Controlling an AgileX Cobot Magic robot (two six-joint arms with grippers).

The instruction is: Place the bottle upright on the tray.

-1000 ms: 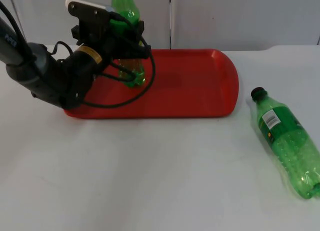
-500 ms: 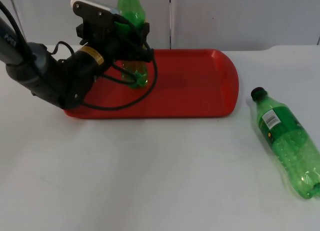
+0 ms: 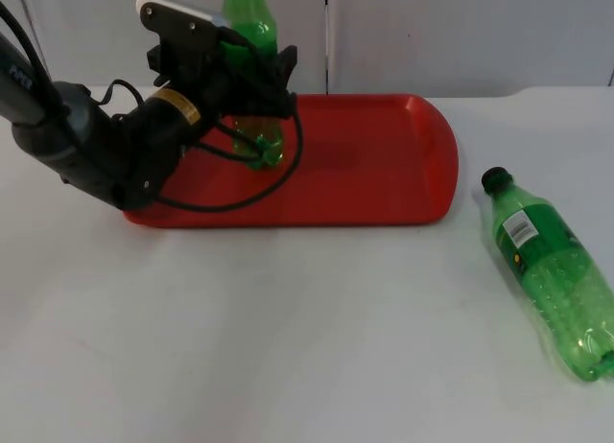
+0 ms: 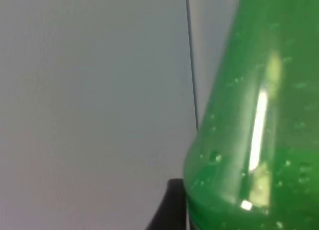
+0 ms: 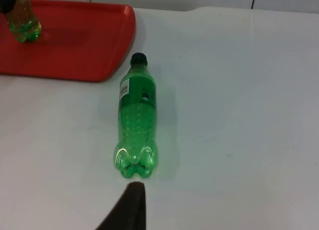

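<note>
The left end effector (image 3: pixel 251 74) sat in the upper left of the top view, opening around the middle of a green bottle (image 3: pixel 251 21) that stood upright on the red tray (image 3: pixel 365 165). The bottle's base rested on the tray floor near the tray's left end and toward its far rim, close to the grey partition wall (image 3: pixel 460 31). In the left wrist view the bottle's green shoulder (image 4: pixel 254 130) loomed just beside a black fingertip (image 4: pixel 172 205), with the wall behind it.

The tray lay along the back of the white table (image 3: pixel 288 347), its far edge near the wall. Its whole right half was bare red surface, running out to the rounded right end in the upper middle of the frame.

A second green bottle (image 3: pixel 552 275) lay on its side at the right of the top view, well apart from the tray, black cap pointing toward the wall and base near the lower right edge of the frame. The right wrist view looked along that lying bottle (image 5: pixel 135 120), with the tray's corner (image 5: pixel 99 46) beyond it and open table all around. I could not tell how the right end effector's fingers stood; that arm waited.
</note>
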